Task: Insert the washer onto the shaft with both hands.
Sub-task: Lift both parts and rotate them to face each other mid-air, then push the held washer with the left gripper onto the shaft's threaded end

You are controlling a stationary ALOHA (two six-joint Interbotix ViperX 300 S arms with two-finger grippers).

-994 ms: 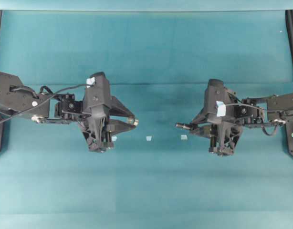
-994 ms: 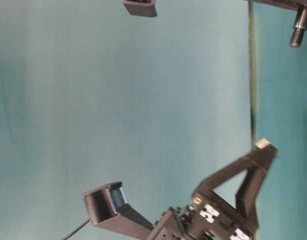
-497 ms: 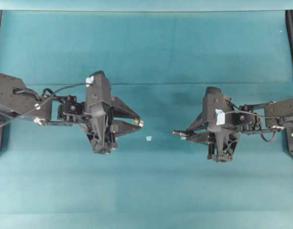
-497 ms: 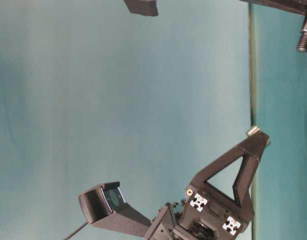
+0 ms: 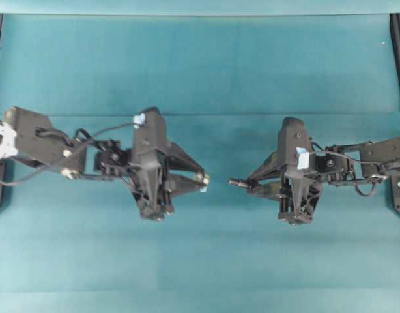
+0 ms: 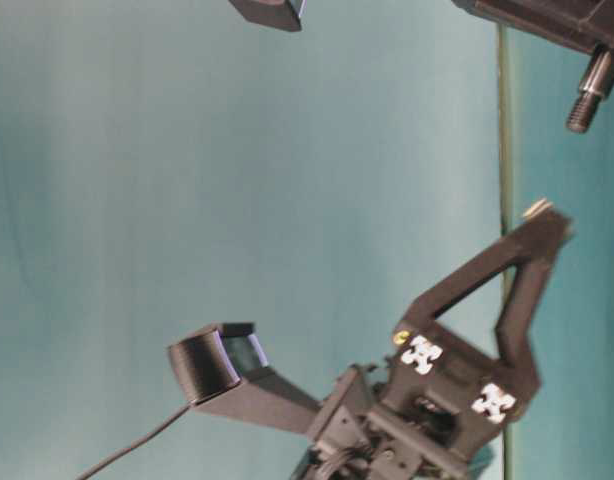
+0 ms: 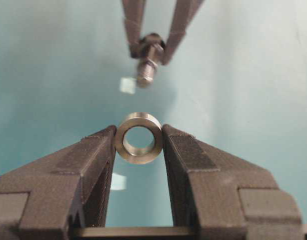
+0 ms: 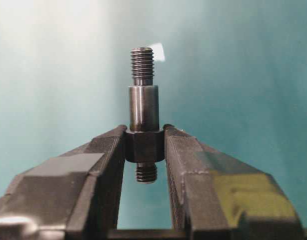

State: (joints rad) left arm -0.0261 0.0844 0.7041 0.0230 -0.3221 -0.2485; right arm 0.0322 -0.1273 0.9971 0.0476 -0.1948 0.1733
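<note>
The washer, a tan metal ring, is pinched at the tips of my left gripper, its hole facing forward. From overhead the washer sits at the left gripper, left of centre. My right gripper is shut on the hex collar of the dark shaft, whose threaded end points away. Overhead, the shaft sticks out leftward from the right gripper towards the washer, a short gap apart. In the left wrist view the shaft points at the ring, slightly above its hole.
Both arms hover over a teal cloth table. Small pale blue tape squares lie on the cloth under the grippers. Black frame rails run along the left and right edges.
The left gripper has carried the washer to the right, and the right gripper has brought the shaft slightly left. The gap between washer and shaft tip has shrunk.
</note>
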